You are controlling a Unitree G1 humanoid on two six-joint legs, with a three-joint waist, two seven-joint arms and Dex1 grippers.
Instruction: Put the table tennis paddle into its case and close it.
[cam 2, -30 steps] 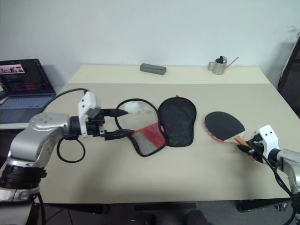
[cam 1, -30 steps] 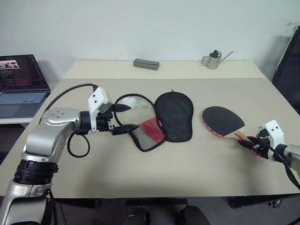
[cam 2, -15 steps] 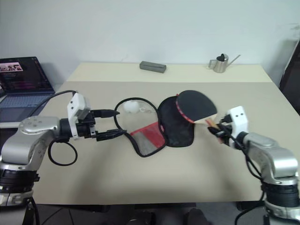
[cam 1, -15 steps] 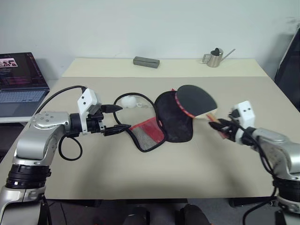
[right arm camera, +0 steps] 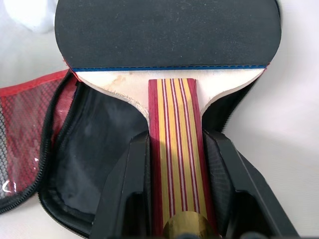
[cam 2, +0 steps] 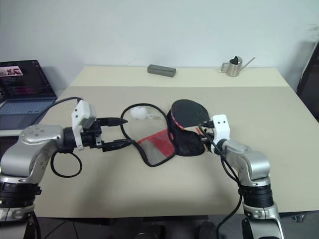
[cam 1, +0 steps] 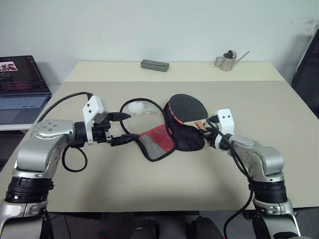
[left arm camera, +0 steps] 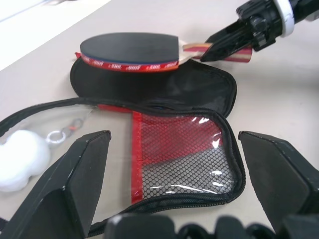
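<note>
Paddle (right arm camera: 167,35) in R gripper (right arm camera: 174,184), clamped

Office or lab, plain white wall (cam 1: 149,25), beige table (cam 1: 149,184), open laptop (cam 1: 22,87)

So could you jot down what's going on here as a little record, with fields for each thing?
paddle: held by its handle, hovering over the open case
case: unzipped, lying open on the table, mesh flap with red panel folded out
right gripper: shut on the paddle's striped handle
left gripper: open, at the mesh flap's edge
fluffy ball charm: at the clear part of the case's open flap
far edge: grey block, small metal watering can
</note>
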